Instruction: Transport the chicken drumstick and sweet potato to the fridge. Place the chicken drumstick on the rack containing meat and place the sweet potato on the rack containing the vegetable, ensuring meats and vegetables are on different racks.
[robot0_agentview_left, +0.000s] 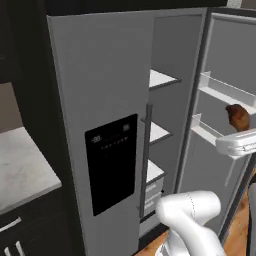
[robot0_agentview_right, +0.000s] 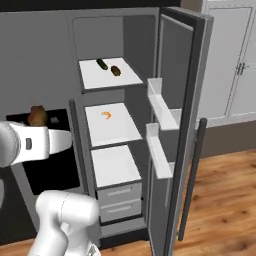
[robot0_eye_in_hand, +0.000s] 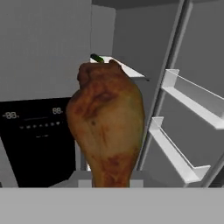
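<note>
Arm raised, forearm held level. Claw closed on the chicken drumstick, which stands upright above the claw.

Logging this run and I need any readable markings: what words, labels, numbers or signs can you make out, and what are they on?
"88" at the left of the black dispenser panel on the fridge door, in the hand view.
"88" again, further right on the same panel.
A row of small marks below them: too small to read.
Nothing readable on the chicken drumstick, the shelves or the door bins.
</note>
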